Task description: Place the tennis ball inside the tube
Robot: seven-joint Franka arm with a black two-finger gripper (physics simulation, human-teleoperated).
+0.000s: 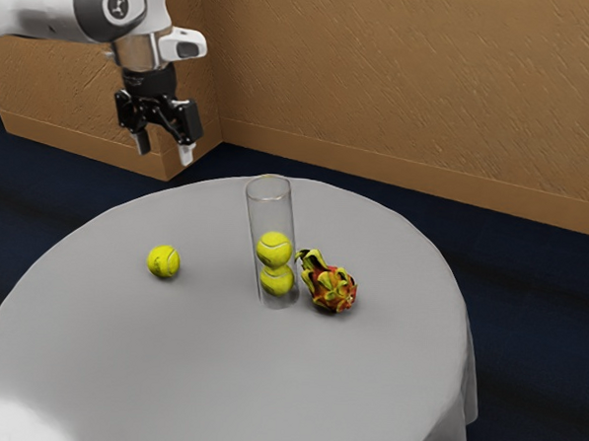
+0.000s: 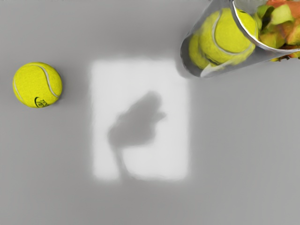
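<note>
The pincer (image 1: pixel 165 150) hangs up there, spread and empty. On the round counter (image 1: pixel 217 375) stand the clear tube (image 1: pixel 269 219), a dragon fruit (image 1: pixel 332 288) just beside it, two stacked balls (image 1: pixel 274 249) inside it, and the loose tennis ball (image 1: pixel 164 261), apart from it. Reaching comes first, I'd say: centre over that loose one, lower, squeeze, lift high.

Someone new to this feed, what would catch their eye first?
Probably the clear tube standing on the table, two yellow balls stacked inside. Next, the red and yellow-green dragon fruit beside it, and the loose ball lying on the tube's other side. Above the table's far edge hangs the open black gripper.
</note>
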